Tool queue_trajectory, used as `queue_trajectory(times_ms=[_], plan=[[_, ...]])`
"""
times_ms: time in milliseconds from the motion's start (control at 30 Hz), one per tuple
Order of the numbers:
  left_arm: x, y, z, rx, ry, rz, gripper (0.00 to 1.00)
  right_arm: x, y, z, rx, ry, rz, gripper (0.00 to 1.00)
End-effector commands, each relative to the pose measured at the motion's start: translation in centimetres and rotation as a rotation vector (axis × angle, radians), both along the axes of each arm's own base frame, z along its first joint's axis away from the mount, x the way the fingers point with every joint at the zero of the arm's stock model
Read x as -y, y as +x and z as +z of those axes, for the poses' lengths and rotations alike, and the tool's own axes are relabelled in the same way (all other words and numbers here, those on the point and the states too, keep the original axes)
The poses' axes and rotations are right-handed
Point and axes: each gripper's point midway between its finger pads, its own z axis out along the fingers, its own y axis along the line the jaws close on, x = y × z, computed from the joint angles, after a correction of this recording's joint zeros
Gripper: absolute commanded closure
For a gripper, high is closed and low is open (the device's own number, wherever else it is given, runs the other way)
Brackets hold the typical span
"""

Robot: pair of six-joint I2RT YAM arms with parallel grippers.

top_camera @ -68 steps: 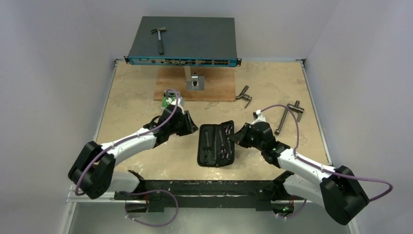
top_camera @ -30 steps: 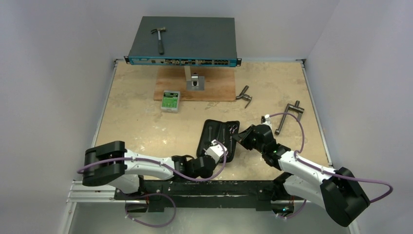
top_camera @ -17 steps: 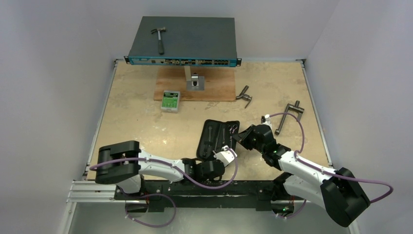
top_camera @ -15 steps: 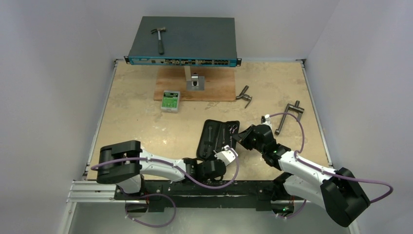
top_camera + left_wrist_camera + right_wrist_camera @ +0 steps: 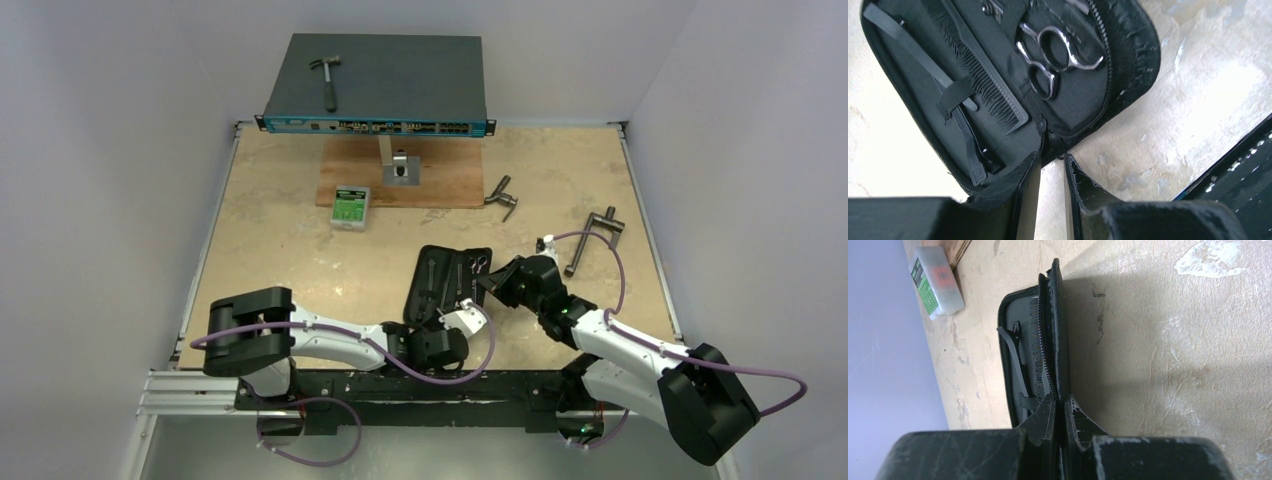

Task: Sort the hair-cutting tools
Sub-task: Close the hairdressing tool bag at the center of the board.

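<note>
A black zip case point(image 5: 418, 300) lies open mid-table. The left wrist view shows what it holds: silver ring-handled scissors point(image 5: 1034, 61), a long black comb point(image 5: 980, 75) and slim black clips point(image 5: 913, 50) under an elastic strap. My left gripper point(image 5: 1052, 157) hovers low at the case's near end, just short of the zipper pull point(image 5: 1040, 125). It is open by a narrow gap with bare table between the fingers. My right gripper point(image 5: 1059, 399) is shut on the raised right flap of the case point(image 5: 1055, 330), holding it on edge; comb teeth point(image 5: 1040, 355) show beside it.
At the back a network switch point(image 5: 400, 80) carries a hammer point(image 5: 326, 78), with a wooden board point(image 5: 440, 185) and a metal block point(image 5: 402, 168) in front. A green-white box point(image 5: 350, 206) lies back left. Two grey T-handle tools point(image 5: 503, 195) point(image 5: 592, 238) lie right. A black rail point(image 5: 400, 385) runs along the near edge.
The left arm swung from beside the case's far end down to its near end, and its jaws have narrowed. The right gripper stays clamped on the flap.
</note>
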Motion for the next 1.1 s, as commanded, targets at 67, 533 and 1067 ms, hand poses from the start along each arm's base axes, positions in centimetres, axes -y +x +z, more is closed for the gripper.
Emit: queue_trajectory(times_ms=[67,533,1067], plan=[[-0.1,-0.9,1.6,-0.060,-0.043,0.010,0.72,-0.8,1.0,2.0,0.048,0.046,-0.007,1.00],[1.9,-1.8,0.8,-0.118,-0.042,-0.047,0.68,-0.9,1.5,2.3,0.055,0.035,-0.004,1.00],[0.8,0.5,0.2,-0.080,0.017,0.058,0.67,-0.9,0.7,1.9,0.039,0.042,0.015,1.00]])
